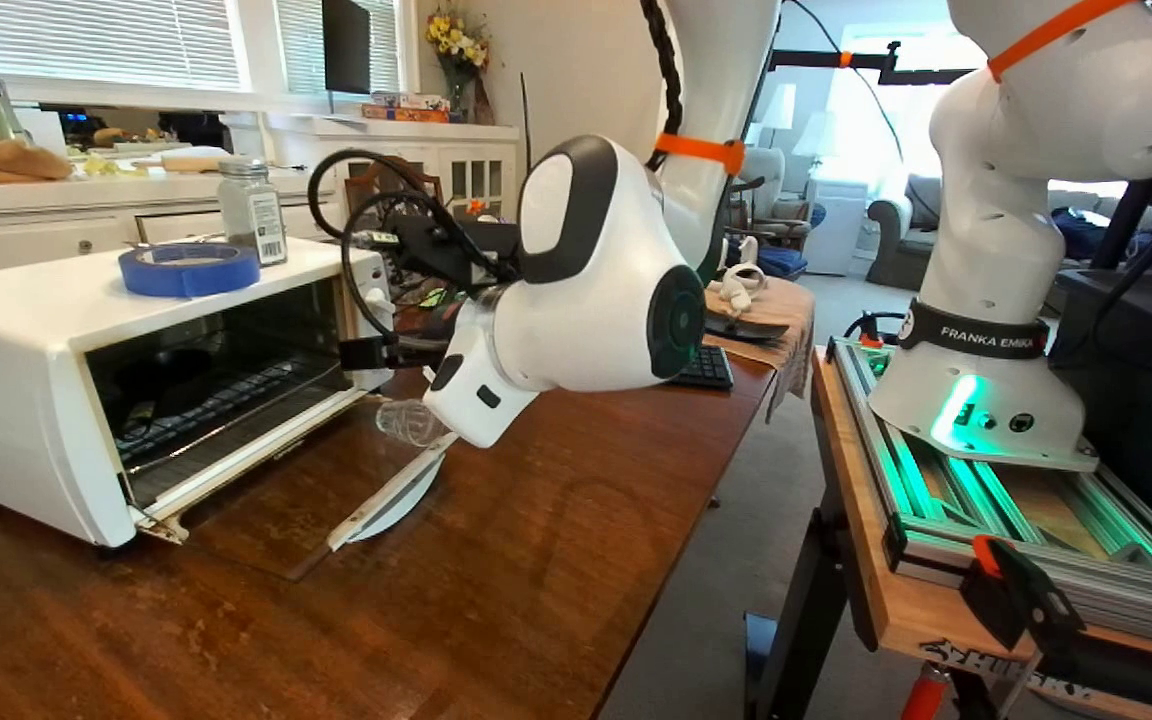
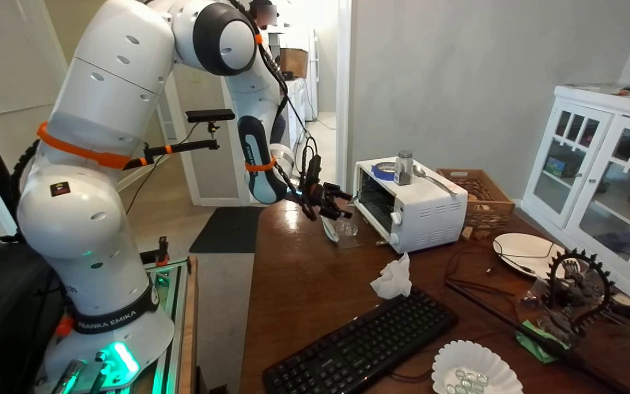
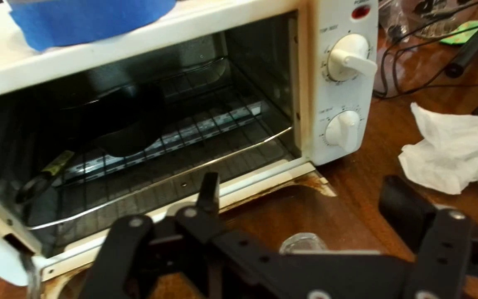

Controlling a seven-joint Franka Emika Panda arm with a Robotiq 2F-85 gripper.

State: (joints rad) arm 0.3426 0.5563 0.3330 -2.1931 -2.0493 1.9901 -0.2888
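Wrist view — dark pan [image 3: 127, 137] inside open toaster oven [image 3: 206, 25].

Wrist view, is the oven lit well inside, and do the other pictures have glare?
In the wrist view, the oven is dim inside, a dark shape losing detail; in an exterior view, glare whitens a patch of table; in an exterior view, a window washes out.
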